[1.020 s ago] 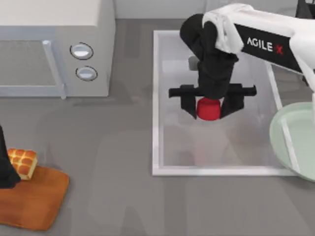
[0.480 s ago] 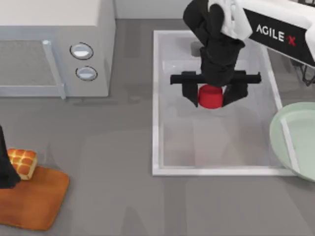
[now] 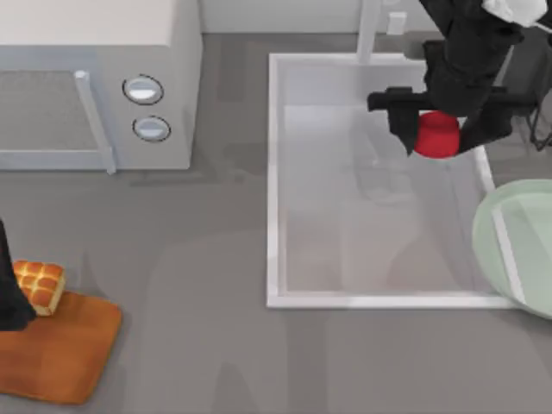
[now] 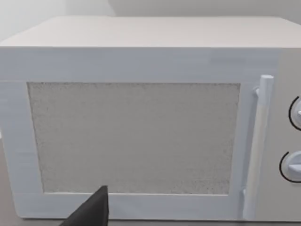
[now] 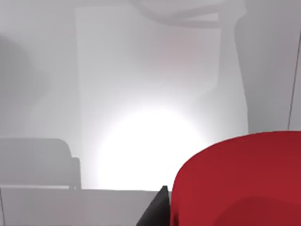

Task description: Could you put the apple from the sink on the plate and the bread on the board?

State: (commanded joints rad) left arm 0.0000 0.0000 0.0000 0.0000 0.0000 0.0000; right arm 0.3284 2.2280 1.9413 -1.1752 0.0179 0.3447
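Note:
My right gripper (image 3: pixel 438 138) is shut on the red apple (image 3: pixel 435 135) and holds it above the sink (image 3: pixel 274 181), near the basin's far right corner. The apple (image 5: pixel 240 181) looms large in the right wrist view, with a dark fingertip (image 5: pixel 155 209) beside it. The pale mint-green plate (image 3: pixel 496 228) lies at the table's right edge, overlapping the sink's right rim. The golden-brown bread (image 3: pixel 39 285) rests on the far left corner of the orange-brown board (image 3: pixel 69 349) at the front left. My left arm (image 3: pixel 10 293) stands just left of the bread; one dark fingertip (image 4: pixel 91 212) shows in the left wrist view.
A white microwave (image 3: pixel 95 82) with two round knobs (image 3: pixel 143 90) fills the back left, its door (image 4: pixel 134 136) and handle (image 4: pixel 261 141) facing the left wrist camera. A faucet (image 3: pixel 371 30) stands behind the sink.
My right gripper has risen and carried the apple from the middle of the sink to the right and back, toward the far right corner. The left arm and bread have not moved.

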